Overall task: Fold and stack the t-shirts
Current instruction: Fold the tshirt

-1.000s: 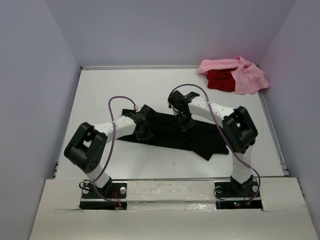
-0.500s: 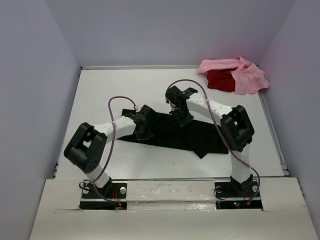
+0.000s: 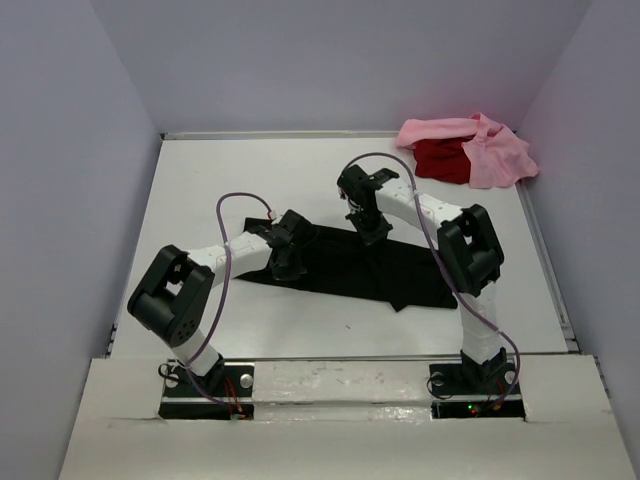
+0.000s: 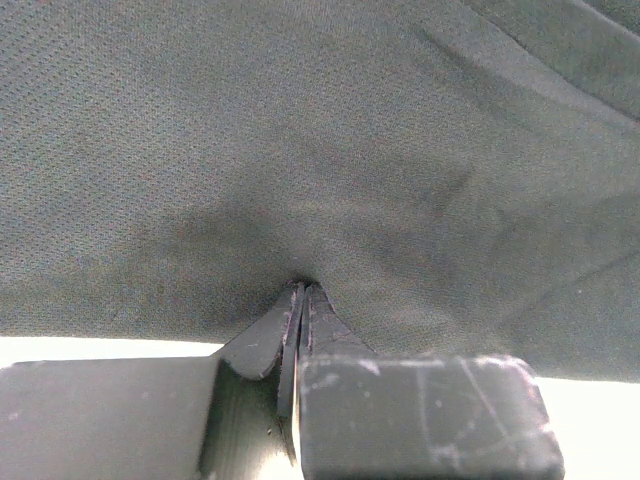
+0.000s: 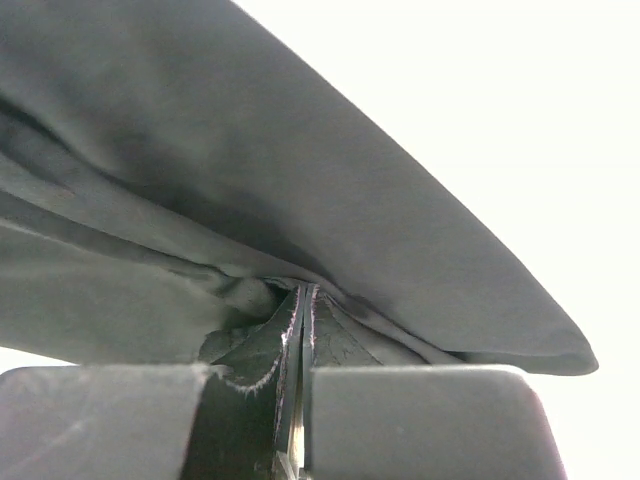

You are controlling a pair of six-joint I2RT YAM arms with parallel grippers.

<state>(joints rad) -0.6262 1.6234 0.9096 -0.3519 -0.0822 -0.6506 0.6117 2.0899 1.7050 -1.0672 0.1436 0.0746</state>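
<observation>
Black cloth is pinched in both tools; the left gripper (image 4: 302, 292) has its two fingers pressed together on a small peak of the black t-shirt (image 3: 345, 272), and in the left wrist view the weave puckers toward the tips while the rest of the cloth spreads flat beyond them; the right gripper (image 5: 303, 293) is likewise clamped tight on a fold of the same shirt, with wrinkles bunched at the left of its tips and a thick rounded edge of cloth running off to the right against the bright surface.

From above, the left gripper sits on the left part of the shirt, and the right gripper sits at the shirt's far edge, near its middle; the shirt lies spread across the middle of the white table (image 3: 230, 170), its right end reaching beneath the elbow of the right arm (image 3: 470, 250); purple cables (image 3: 222, 212) loop above both arms.

Well apart from all this, in the far right corner of the table, the pink t-shirt (image 3: 495, 160) lies crumpled over the red t-shirt (image 3: 440, 162); the red one shows at the near left side of the heap, touching the pink.
</observation>
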